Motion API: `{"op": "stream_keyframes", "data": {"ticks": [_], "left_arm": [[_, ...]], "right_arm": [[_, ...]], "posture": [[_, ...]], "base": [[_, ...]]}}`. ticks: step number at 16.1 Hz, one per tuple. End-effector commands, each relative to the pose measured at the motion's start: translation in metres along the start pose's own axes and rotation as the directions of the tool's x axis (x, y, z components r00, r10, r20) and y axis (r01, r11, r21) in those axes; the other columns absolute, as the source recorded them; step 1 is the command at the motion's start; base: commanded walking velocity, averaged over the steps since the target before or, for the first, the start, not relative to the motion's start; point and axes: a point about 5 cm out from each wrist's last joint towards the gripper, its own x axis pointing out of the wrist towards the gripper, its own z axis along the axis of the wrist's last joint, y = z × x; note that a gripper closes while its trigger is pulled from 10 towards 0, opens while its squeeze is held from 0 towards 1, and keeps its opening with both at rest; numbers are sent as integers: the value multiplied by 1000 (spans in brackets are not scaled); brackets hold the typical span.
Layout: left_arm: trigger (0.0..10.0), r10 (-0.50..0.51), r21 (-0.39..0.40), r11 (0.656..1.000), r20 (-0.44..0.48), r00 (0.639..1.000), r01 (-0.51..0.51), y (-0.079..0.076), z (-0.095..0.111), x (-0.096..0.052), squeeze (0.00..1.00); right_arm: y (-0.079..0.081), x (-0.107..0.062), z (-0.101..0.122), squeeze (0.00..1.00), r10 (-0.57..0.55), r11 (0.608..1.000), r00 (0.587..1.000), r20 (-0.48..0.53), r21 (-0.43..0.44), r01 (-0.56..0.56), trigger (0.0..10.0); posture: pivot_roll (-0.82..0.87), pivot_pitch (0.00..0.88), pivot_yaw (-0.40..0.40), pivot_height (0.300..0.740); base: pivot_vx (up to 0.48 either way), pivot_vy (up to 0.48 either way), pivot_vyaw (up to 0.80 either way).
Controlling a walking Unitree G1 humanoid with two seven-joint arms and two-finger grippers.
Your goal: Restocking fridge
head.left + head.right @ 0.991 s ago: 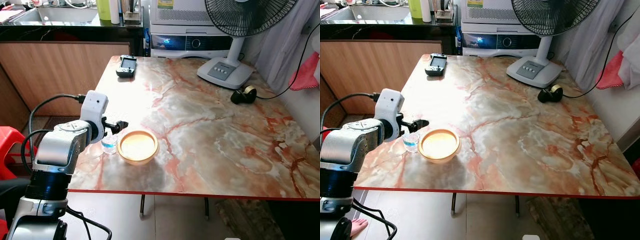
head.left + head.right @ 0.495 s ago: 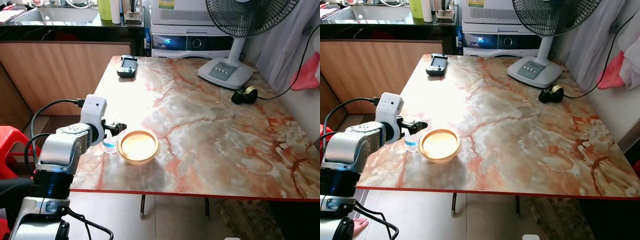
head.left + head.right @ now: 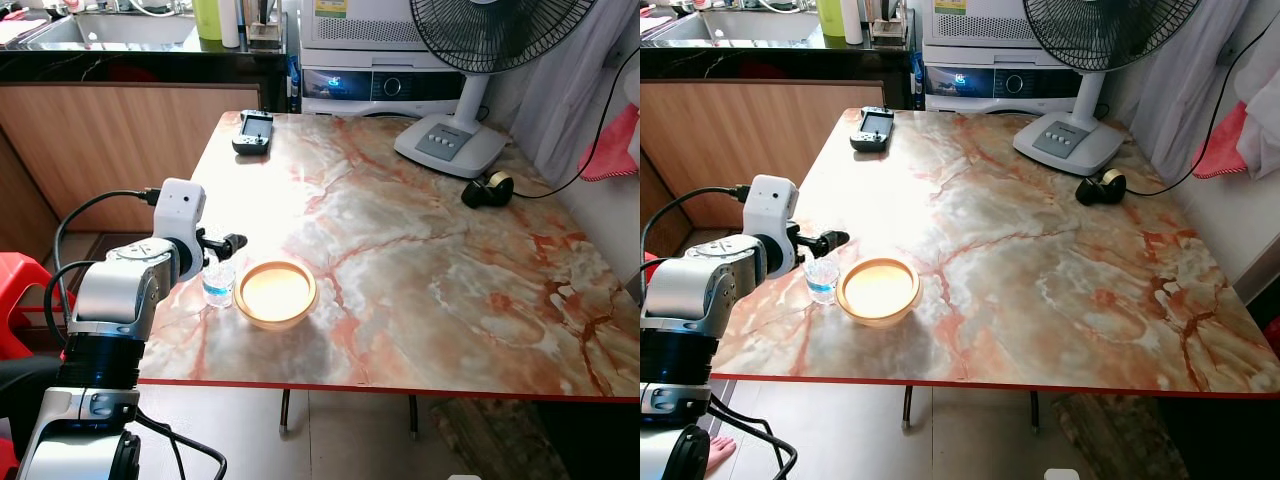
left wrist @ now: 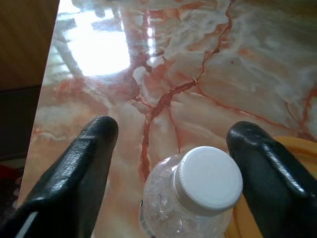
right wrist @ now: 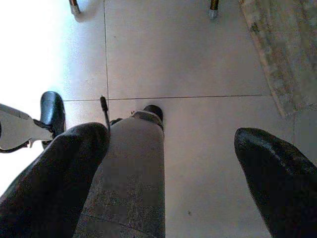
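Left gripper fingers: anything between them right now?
Yes. In the left wrist view the open left gripper straddles a small clear water bottle with a white cap; gaps show on both sides, so no contact. The yellow bowl sits beside it.

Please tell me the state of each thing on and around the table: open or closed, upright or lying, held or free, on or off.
Water bottle: upright on the table, cap on, not held.
Left gripper: jaws open, above the bottle, one finger on each side.
Right gripper: jaws open, over the floor.
Yellow bowl: upright beside the bottle; looks empty.
Handheld device: lying flat, screen dark.
Fan: standing upright; running or not, cannot tell.
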Motion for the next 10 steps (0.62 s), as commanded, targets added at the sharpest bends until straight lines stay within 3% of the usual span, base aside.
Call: {"op": "stream_keyframes", "data": {"ticks": [1, 8, 9, 10], "left_arm": [[10000, -17, 5, 1000, -10, 1000, 17, -3, 0, 2, 0], [10000, -15, 26, 1000, -26, 1000, 16, -4, -5, 5, 0], [6039, -17, 29, 999, -27, 999, 18, -4, -5, 5, 0], [78, -18, 31, 999, -27, 999, 19, -4, -5, 5, 0]], "right_arm": [[-3, -1, 0, 0, -8, 1000, 1000, -4, -2, 8, 10000], [-2, 0, -1, 0, -4, 1000, 1000, -6, -6, 4, 10000], [-2, 0, -1, 0, -4, 1000, 1000, -5, -5, 4, 10000], [-1, 0, -1, 0, -3, 1000, 1000, -5, -4, 3, 10000]], "posture": [[113, 0, -62, 740], [113, 0, -56, 740], [113, 0, -53, 740], [112, 0, -51, 740]], "base": [[0, 0, 0], [0, 0, 0], [0, 0, 0], [0, 0, 0]]}}
